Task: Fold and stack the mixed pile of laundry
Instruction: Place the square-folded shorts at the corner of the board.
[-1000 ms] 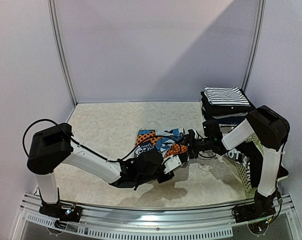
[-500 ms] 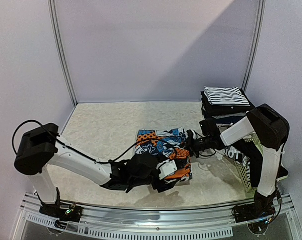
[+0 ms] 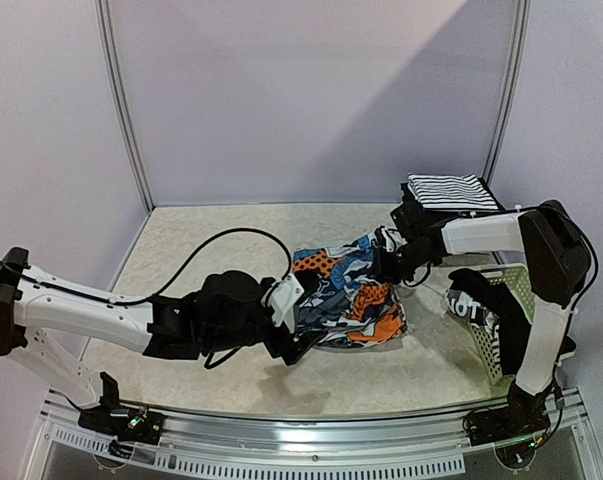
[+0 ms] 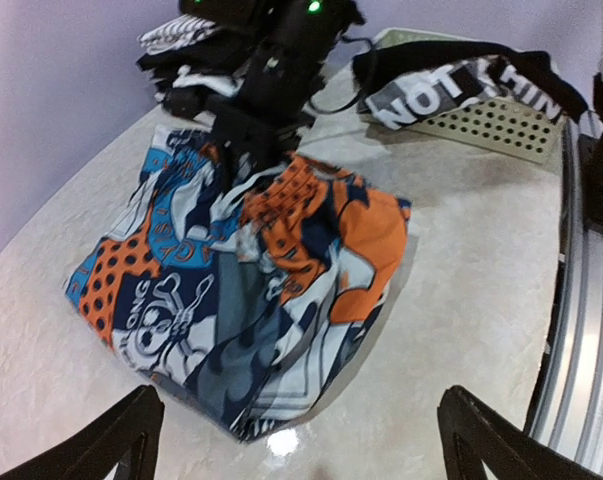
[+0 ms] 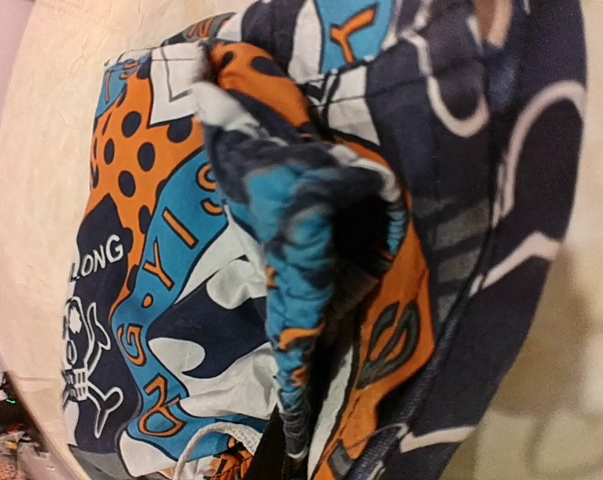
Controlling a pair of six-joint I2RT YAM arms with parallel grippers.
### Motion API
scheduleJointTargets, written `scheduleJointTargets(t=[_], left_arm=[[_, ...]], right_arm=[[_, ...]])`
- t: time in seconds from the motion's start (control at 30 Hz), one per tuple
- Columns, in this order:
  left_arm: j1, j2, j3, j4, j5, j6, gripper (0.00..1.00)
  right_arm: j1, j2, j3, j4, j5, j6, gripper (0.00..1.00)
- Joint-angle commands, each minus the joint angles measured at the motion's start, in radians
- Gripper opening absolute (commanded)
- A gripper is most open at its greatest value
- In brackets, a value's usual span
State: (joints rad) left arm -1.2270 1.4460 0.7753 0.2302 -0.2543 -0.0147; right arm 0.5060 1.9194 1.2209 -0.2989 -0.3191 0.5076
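Step in hand, as judged: the fold of the printed garment (image 3: 346, 295), not yet stacked. It lies mid-tabletop (image 3: 206, 250), right of centre, bunched into a rough rectangle with its near edge loose and uneven.

The right hand (image 3: 389, 264) is clamped on a gathered ridge of cloth at the garment's far right side. In the right wrist view the cloth is seen pinched in a fold. The left hand (image 3: 289, 325) is spread wide with nothing held, just beside the garment's left edge; both fingers (image 4: 121, 435) are seen apart, with the garment in view between them.

Next move, as judged: the loose near edge needs a grip by the left hand, then a flat lay before transfer to the stack (image 3: 449, 215) topped by the striped garment (image 3: 449, 190).

Room: open tabletop is available to the left and far side. The right side is crowded by the basket (image 3: 509, 300) and the black garment (image 3: 476, 310) draped on it. The stack is set in the far right corner. The front rail (image 4: 581, 300) is near the garment's near side.
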Motion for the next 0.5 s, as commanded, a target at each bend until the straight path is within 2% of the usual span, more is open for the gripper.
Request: scheduleJointTargets(t=[0.0, 0.2, 0.47], left_arm=[[0.043, -0.073, -0.051, -0.121, -0.091, -0.085, 0.98], [0.092, -0.124, -0.122, -0.125, -0.124, -0.140, 0.98], [0.131, -0.151, -0.178, -0.112, -0.113, -0.159, 0.98]], right_arm=[[0.009, -0.061, 0.104, -0.161, 0.177, -0.201, 0.00], [0.009, -0.079, 0.222, -0.233, 0.291, -0.335, 0.00], [0.011, -0.098, 0.288, -0.237, 0.312, -0.412, 0.00]])
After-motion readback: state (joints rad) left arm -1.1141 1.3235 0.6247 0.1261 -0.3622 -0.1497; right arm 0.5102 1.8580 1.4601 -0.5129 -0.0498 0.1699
